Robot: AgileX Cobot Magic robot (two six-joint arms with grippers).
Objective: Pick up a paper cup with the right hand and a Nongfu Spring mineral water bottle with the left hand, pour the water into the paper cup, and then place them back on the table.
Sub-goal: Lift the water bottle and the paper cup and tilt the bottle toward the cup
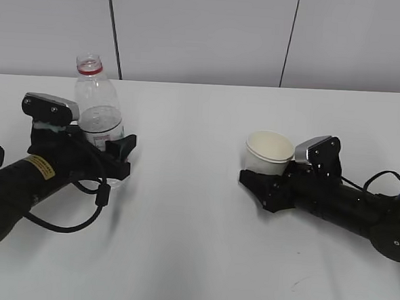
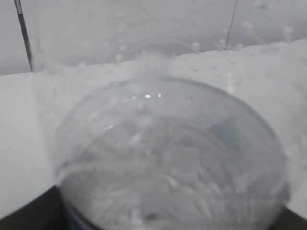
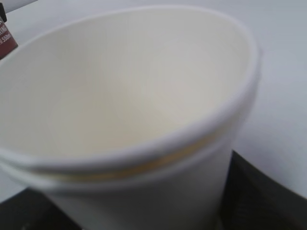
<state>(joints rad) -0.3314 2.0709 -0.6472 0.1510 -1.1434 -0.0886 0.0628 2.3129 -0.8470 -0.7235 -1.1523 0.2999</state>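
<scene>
Bottle first: the Nongfu Spring mineral water bottle (image 1: 98,120) stands upright near the far left of the table (image 1: 193,258), capless, red ring at its neck, red-and-white label low on its body. My left hand (image 1: 108,156) lies low along the tabletop, its black fingers set on either side of the bottle's lower part, right at the label. I am still closing them on it, though whether its base rests on the table or is just clear of it I cannot tell. In my left wrist view the bottle (image 2: 168,158) fills nearly everything — clear, rippled plastic with droplets on the wall, too blurred to read a water level.

Over on the right, the paper cup (image 1: 270,153) sits upright and open-mouthed, off-white outside, cream within. My right hand (image 1: 269,185) reaches in low from the right edge, jaws closed about the cup's lower half, the silver-grey block on top just beside the rim. The right wrist view looks at a slant into the cup (image 3: 129,96): rolled rim, smooth pale inside, and I can make out no water in it. Dark gripper parts show at the bottom corners of that view, pressed close to the cup's wall.

Cup and bottle are well apart — bare white tabletop lies between them.
</scene>
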